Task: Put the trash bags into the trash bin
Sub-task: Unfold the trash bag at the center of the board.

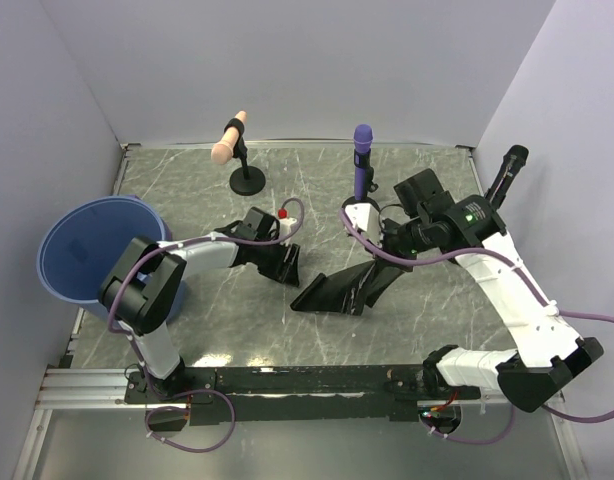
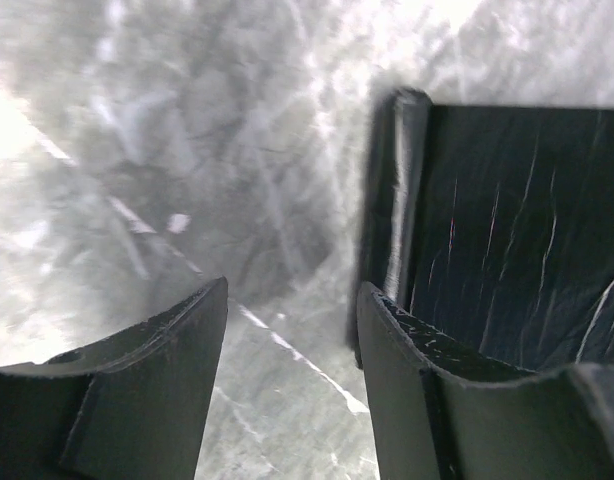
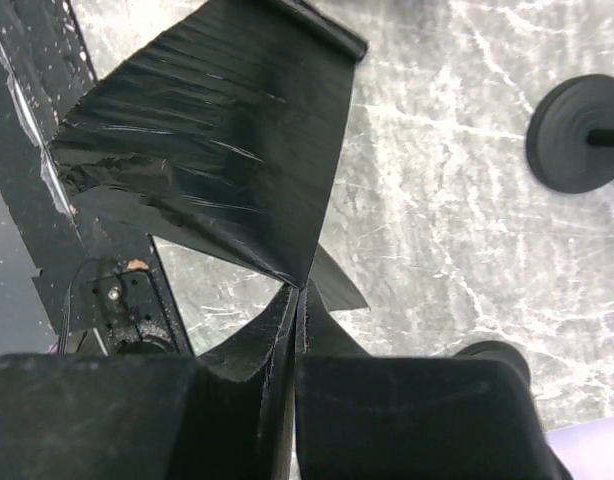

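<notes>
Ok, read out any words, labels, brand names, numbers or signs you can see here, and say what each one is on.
No text can be read in any view.
The trash bin: plain blue, no label showing.
The trash bag: plain black, no print.
The right arm: a small green light, no lettering to make out.

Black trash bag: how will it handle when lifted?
Probably floppy: the trash bag is a thin creased sheet draping from the corner the right gripper pinches. Likely light for its spread. Its glossy film may slip from a small pinch.
</notes>
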Tool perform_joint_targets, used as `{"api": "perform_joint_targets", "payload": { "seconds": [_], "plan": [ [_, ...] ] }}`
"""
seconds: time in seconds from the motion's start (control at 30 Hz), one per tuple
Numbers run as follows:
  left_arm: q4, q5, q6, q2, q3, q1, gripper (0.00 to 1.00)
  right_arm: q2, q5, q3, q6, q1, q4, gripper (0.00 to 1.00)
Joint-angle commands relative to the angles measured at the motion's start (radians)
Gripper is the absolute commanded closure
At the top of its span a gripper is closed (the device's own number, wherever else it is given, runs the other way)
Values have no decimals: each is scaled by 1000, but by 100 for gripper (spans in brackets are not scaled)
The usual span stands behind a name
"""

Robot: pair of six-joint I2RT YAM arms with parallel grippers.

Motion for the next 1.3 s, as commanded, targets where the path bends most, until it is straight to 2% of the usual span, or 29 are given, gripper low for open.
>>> {"api": "perform_joint_targets", "payload": {
  "seconds": [0.0, 0.2, 0.43, 0.67, 0.83, 0.97, 1.07, 1.27],
  "plan": [
    [-88, 103, 37, 49, -9, -17, 39, 5, -6, 94, 29, -5, -151, 100],
    [-126, 156, 64, 101, 56, -19, 39, 28, -27, 160, 40, -5, -126, 100],
    [-136, 171, 78, 110, 68, -31, 38, 17, -29, 145, 51, -5, -109, 100],
    [-178, 33, 58, 136, 91, -72, 43, -16, 5, 105, 54, -5, -105, 100],
    [-198, 11, 67, 155, 91, -78, 48, -107, 57, 16, 32, -23, -140, 100],
    [-186, 112, 80, 153, 97, -75, 46, -215, 149, -110, 0, -28, -171, 100],
    [-171, 136, 78, 136, 88, -75, 44, -274, 181, -186, -14, -33, -200, 100],
    [-178, 76, 48, 152, 94, -65, 46, -296, 175, -259, -27, -39, -223, 100]
  ]
}}
